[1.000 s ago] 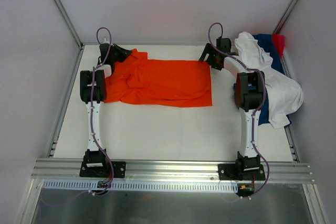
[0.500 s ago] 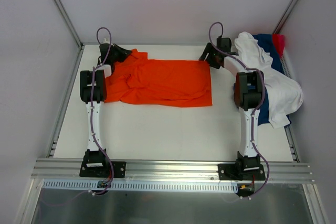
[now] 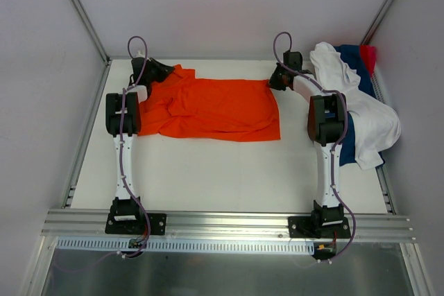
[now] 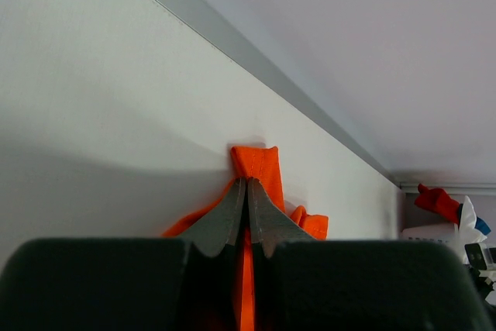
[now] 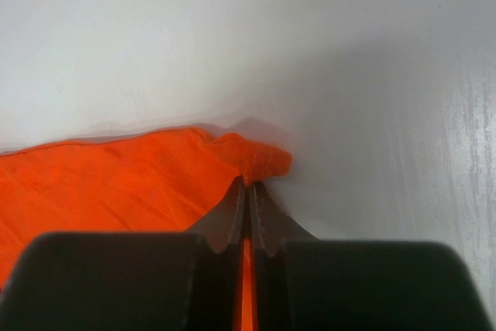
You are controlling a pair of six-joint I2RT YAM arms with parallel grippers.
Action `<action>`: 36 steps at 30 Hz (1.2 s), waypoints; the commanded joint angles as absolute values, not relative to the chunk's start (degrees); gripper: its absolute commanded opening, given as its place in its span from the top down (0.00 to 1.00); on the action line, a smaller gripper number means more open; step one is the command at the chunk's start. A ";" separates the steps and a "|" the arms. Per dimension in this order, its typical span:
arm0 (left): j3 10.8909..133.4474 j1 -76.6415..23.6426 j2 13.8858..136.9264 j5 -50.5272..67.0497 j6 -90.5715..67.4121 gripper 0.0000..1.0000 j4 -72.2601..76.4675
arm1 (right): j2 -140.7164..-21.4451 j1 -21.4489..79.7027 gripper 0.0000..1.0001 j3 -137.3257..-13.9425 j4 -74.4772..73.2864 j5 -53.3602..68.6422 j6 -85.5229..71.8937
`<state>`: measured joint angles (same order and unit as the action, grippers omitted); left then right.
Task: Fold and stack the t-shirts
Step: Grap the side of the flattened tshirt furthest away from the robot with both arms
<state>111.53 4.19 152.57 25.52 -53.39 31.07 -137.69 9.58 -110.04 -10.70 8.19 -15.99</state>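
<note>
A bright orange t-shirt lies spread across the far middle of the table. My left gripper is shut on its far left corner, cloth pinched between the fingers. At the far right corner my right gripper is shut on the orange hem. A white t-shirt is heaped at the right edge over a navy blue one. Behind them peeks a red-pink one, which also shows in the left wrist view as a red scrap.
The table's back rail runs just behind both grippers. The right side rail borders the pile of shirts. White table surface stretches between the orange shirt and the arm bases.
The right gripper moved left onto the orange shirt's far right corner and closed on it. The left gripper stayed shut on the left corner.
</note>
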 commanded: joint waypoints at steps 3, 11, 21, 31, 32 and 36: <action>112.41 4.22 150.99 26.89 -52.21 1.00 32.52 | -136.76 10.11 0.99 -109.43 -10.46 8.52 -15.65; 117.60 4.13 152.14 28.65 -49.32 1.00 27.43 | -133.60 10.55 1.00 -105.74 -11.16 7.12 -12.57; 109.08 4.75 141.69 29.53 -47.46 1.00 28.39 | -129.38 10.55 1.00 -104.06 -10.90 8.44 -12.57; 98.97 4.66 125.96 28.74 -44.31 1.00 23.74 | -120.87 10.81 0.99 -101.16 -13.71 8.18 -11.43; 97.92 4.75 123.60 28.57 -43.51 1.00 22.95 | -120.07 10.81 0.99 -100.90 -13.97 8.09 -11.08; 95.98 4.75 118.57 28.74 -40.26 1.00 18.47 | -117.08 10.81 0.99 -99.85 -16.08 7.73 -10.11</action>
<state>97.51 4.23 124.60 28.12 -44.80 21.76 -123.13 10.55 -100.53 -14.37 8.10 -11.90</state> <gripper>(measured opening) 0.008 0.018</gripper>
